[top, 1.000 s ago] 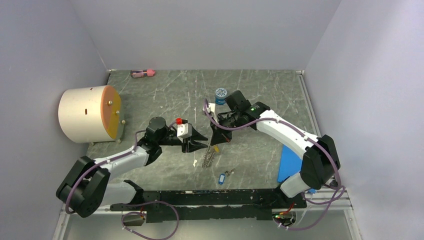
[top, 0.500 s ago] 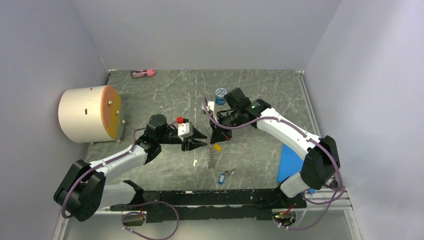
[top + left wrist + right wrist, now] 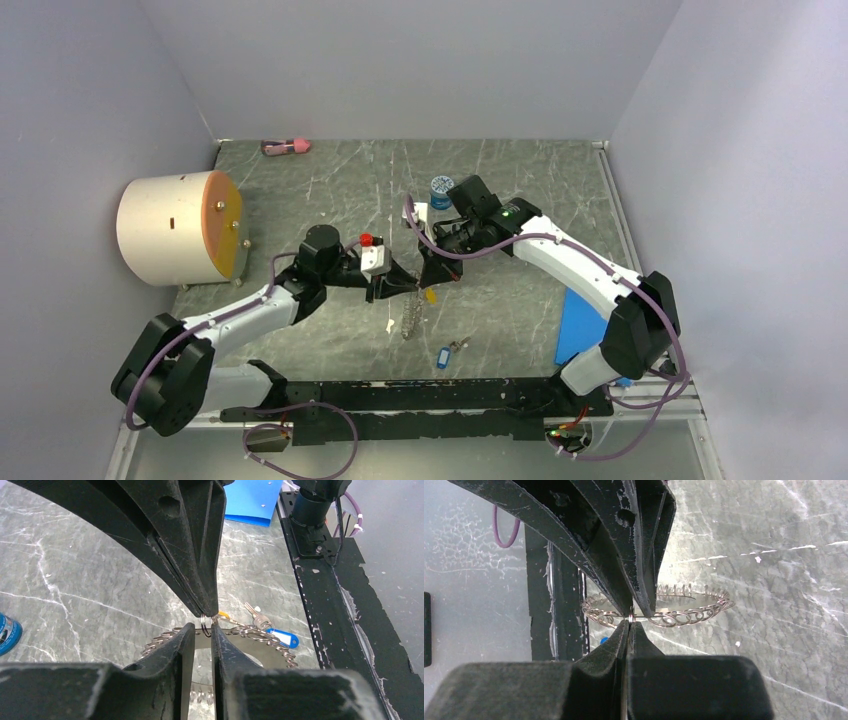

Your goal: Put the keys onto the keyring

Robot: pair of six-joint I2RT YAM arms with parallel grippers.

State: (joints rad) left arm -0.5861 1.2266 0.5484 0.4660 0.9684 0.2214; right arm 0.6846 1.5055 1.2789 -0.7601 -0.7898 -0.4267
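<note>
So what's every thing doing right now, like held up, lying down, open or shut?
large coiled grey metal keyring: lifted, dangling from the right gripper.
small yellow-headed metal key: lifted, hanging from the keyring.
small blue-tagged metal key: lying loose on the table.
left gripper: slightly open, closing on the keyring.
right gripper: shut on the keyring.
round blue jar: standing upright.

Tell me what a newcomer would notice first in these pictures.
Most striking are the left gripper and the right gripper, meeting tip to tip above the middle of the table, with the keyring hanging below them and the yellow key beside it. Next comes the big white drum with an orange face at the left edge, then the blue-tagged key lying near the table's front edge.
</note>
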